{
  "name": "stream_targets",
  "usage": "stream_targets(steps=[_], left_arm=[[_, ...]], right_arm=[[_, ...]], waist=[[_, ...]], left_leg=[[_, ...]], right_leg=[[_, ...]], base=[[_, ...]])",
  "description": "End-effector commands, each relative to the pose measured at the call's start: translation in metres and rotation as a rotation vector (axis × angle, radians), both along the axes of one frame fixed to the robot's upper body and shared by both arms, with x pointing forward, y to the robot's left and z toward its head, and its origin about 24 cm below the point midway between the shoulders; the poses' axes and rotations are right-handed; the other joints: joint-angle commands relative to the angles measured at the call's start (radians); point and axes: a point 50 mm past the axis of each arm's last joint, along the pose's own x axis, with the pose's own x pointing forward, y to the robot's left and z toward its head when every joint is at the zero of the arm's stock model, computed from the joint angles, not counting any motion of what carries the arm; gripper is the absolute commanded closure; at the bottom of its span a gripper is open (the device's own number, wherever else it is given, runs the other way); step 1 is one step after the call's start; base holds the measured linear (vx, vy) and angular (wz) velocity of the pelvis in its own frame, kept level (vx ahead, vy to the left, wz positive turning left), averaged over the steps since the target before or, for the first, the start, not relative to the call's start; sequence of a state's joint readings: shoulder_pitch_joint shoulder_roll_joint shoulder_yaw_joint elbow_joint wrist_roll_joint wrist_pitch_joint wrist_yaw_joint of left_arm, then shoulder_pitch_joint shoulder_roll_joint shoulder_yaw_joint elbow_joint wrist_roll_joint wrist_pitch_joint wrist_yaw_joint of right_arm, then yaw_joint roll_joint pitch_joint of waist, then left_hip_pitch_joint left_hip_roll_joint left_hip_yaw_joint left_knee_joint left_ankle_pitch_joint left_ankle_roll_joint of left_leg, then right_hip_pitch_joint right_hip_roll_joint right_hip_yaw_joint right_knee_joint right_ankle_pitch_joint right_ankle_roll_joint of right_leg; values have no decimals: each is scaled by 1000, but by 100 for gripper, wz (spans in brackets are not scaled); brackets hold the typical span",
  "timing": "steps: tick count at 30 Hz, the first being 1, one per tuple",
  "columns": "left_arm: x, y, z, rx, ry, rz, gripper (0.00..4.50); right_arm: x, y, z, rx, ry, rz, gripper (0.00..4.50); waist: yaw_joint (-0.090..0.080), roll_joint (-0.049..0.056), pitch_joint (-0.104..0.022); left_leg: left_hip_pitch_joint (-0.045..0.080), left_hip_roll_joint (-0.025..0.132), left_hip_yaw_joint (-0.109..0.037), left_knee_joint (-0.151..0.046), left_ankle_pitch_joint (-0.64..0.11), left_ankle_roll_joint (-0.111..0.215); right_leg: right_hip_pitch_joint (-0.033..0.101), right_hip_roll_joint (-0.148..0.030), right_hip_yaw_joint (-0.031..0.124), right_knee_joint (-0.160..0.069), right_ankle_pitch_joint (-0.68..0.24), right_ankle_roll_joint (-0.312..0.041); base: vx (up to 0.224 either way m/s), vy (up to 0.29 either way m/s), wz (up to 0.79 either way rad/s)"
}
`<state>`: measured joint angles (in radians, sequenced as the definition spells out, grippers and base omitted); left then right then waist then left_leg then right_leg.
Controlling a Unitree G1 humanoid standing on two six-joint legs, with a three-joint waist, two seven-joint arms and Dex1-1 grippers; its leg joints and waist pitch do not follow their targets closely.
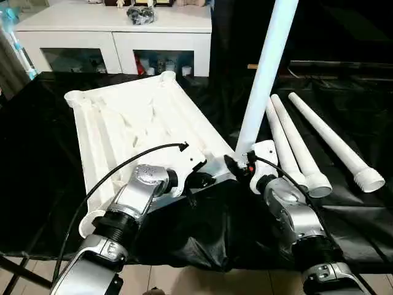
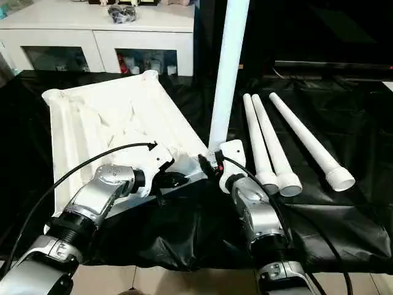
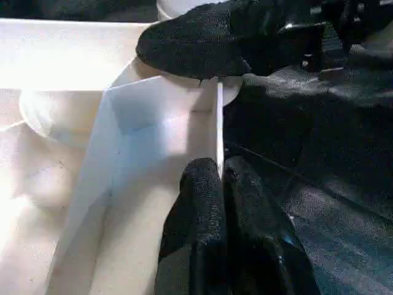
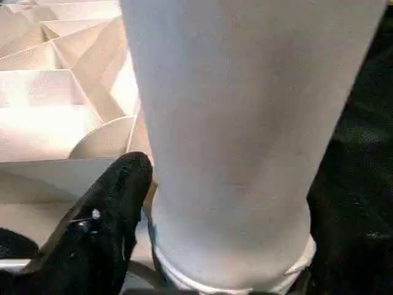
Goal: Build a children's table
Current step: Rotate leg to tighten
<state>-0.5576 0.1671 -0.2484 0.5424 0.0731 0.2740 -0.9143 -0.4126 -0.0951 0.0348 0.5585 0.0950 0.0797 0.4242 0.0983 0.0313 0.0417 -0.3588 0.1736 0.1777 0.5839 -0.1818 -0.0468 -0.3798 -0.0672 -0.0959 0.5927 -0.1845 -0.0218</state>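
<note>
- Left gripper [image 3: 220, 203] pinched together on the thin side wall of the tabletop [image 1: 132, 120], just beside the near corner socket; best held firm to steady the top while the leg is worked.
- Right gripper [image 1: 236, 167] apart around the foot of the upright leg [image 1: 265, 70]; one black finger [image 4: 101, 224] touching its base, the other hidden, so a real grip cannot be told.
- Judged step: seating that leg in the near right socket; worth keeping it plumb, pressing straight down, no sideways push.
- Tabletop lying upside down on black cloth [image 1: 209, 236], ribbed hollow underside up, all white, far corner sockets empty.
- Three spare legs [image 1: 307, 147] lying near the right edge: white, round, tapered.
</note>
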Motion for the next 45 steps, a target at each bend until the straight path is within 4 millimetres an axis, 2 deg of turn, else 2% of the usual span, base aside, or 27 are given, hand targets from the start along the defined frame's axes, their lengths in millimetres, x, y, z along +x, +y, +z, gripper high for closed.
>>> stream_targets(steps=[1, 7, 8, 10, 11, 12, 13, 14, 15, 16, 17, 18, 19, 24, 27, 33, 36, 37, 39, 41, 43, 44, 45], left_arm=[[-15, -13, -8, -18, 29, -137, 450], [-24, 13, -5, -11, 56, -268, 450], [-24, 13, -5, -11, 56, -268, 450], [-25, 21, -4, -3, 69, -295, 450], [-26, 23, -3, -6, 72, -308, 450], [-27, 26, -1, -7, 80, -324, 450], [-28, 32, 0, -5, 90, -349, 450], [-28, 35, 1, -5, 95, -361, 450], [-28, 35, 1, -5, 97, -365, 450], [-29, 39, 3, 3, 106, -383, 450], [-29, 40, 3, 6, 109, -387, 450], [-28, 43, 3, 14, 114, -394, 450], [-27, 45, 4, 22, 116, -401, 450], [-25, 48, 5, 31, 114, -404, 450], [-22, 49, 6, 33, 102, -390, 450], [-19, 44, 7, 7, 79, -337, 450], [-11, 35, 7, -10, 56, -234, 450], [-9, 31, 7, -19, 49, -203, 450], [-8, 29, 7, -24, 46, -190, 450], [-7, 21, 7, -28, 37, -161, 450], [-5, 7, 7, -22, 20, -106, 450], [-4, -2, 6, -19, 9, -67, 450], [-3, -6, 7, -19, 5, -41, 450]], right_arm=[[-11, 25, 5, 30, -11, 243, 100], [-29, -4, 10, -15, 5, 488, 100], [-29, -4, 10, -15, 5, 488, 100], [-35, -12, 13, -20, 23, 574, 100], [-37, -13, 14, -22, 28, 604, 100], [-40, -16, 16, -29, 36, 647, 100], [-45, -19, 18, -42, 51, 724, 100], [-48, -20, 19, -49, 59, 759, 100], [-49, -21, 20, -52, 62, 771, 100], [-53, -23, 20, -61, 83, 823, 100], [-54, -24, 21, -66, 88, 837, 100], [-57, -25, 21, -74, 102, 866, 126], [-59, -26, 21, -85, 122, 904, 133], [-61, -27, 21, -99, 138, 935, 161], [-61, -24, 20, -100, 143, 944, 170], [-59, -19, 18, -62, 124, 880, 176], [-44, -14, 13, -54, 82, 693, 177], [-37, -12, 10, -56, 75, 606, 177], [-33, -10, 9, -56, 73, 565, 177], [-24, -6, 5, -49, 69, 454, 178], [-11, 7, 1, -22, 73, 293, 178], [-4, 17, -1, -3, 82, 195, 178], [-1, 23, -1, 6, 87, 139, 178]], waist=[[0, -13, -45], [8, -18, -52], [10, -17, -51], [16, -17, -53], [19, -14, -53], [19, -20, -54], [22, -17, -54], [24, -18, -54], [24, -21, -53], [28, -19, -53], [30, -25, -53], [30, -25, -52], [32, -27, -50], [42, -28, -51], [42, -28, -52], [42, -28, -51], [38, -26, -48], [35, -25, -47], [25, -27, -46], [12, -24, -45], [-1, -25, -42], [-5, -22, -44], [-12, -21, -44]], left_leg=[[6, 67, -35, -85, -318, 25], [1, 66, -26, -76, -215, 68], [0, 67, -23, -74, -200, 77], [2, 71, -23, -73, -191, 83], [5, 74, -22, -72, -186, 85], [7, 74, -20, -72, -184, 85], [5, 73, -21, -71, -176, 88], [2, 73, -20, -70, -172, 93], [3, 73, -19, -70, -172, 95], [2, 74, -20, -70, -172, 94], [1, 73, -20, -70, -169, 93], [1, 73, -20, -70, -172, 93], [2, 73, -20, -71, -178, 90], [8, 75, -21, -73, -196, 70], [5, 73, -22, -72, -186, 67], [5, 73, -22, -72, -193, 64], [7, 71, -24, -74, -220, 47], [9, 70, -26, -76, -236, 31], [6, 69, -32, -81, -252, 16], [10, 69, -31, -81, -274, 9], [11, 66, -32, -82, -292, 1], [10, 65, -35, -83, -293, -8], [10, 66, -35, -83, -290, -14]], right_leg=[[30, -108, 67, -105, -456, -104], [37, -104, 68, -84, -311, -152], [37, -102, 68, -81, -288, -157], [36, -100, 66, -77, -266, -166], [31, -100, 67, -75, -249, -175], [32, -100, 67, -76, -240, -180], [35, -98, 65, -71, -226, -187], [36, -98, 65, -70, -219, -186], [35, -99, 65, -71, -221, -186], [35, -102, 65, -70, -228, -186], [37, -103, 65, -70, -239, -183], [35, -103, 65, -71, -248, -182], [36, -104, 65, -75, -273, -174], [32, -105, 66, -78, -305, -166], [35, -105, 65, -74, -283, -168], [35, -106, 65, -77, -296, -170], [32, -108, 64, -85, -354, -160], [30, -109, 63, -88, -389, -155], [37, -110, 59, -91, -427, -138], [31, -109, 61, -93, -430, -137], [29, -110, 60, -97, -454, -144], [33, -110, 58, -98, -467, -134], [31, -111, 60, -95, -453, -140]], base=[[0, 0, 0], [0, 0, 0], [0, 0, 0], [0, 0, 0], [0, 0, 0], [0, 0, 0], [0, 0, 0], [0, 0, 0], [0, 0, 0], [0, 0, 0], [0, 0, 0], [0, 0, 0], [0, 0, 0], [0, 0, 0], [0, 0, 0], [0, 0, 0], [0, 0, 0], [0, 0, 0], [0, 0, 0], [0, 0, 0], [0, 0, 0], [0, 0, 0], [0, 0, 0]])
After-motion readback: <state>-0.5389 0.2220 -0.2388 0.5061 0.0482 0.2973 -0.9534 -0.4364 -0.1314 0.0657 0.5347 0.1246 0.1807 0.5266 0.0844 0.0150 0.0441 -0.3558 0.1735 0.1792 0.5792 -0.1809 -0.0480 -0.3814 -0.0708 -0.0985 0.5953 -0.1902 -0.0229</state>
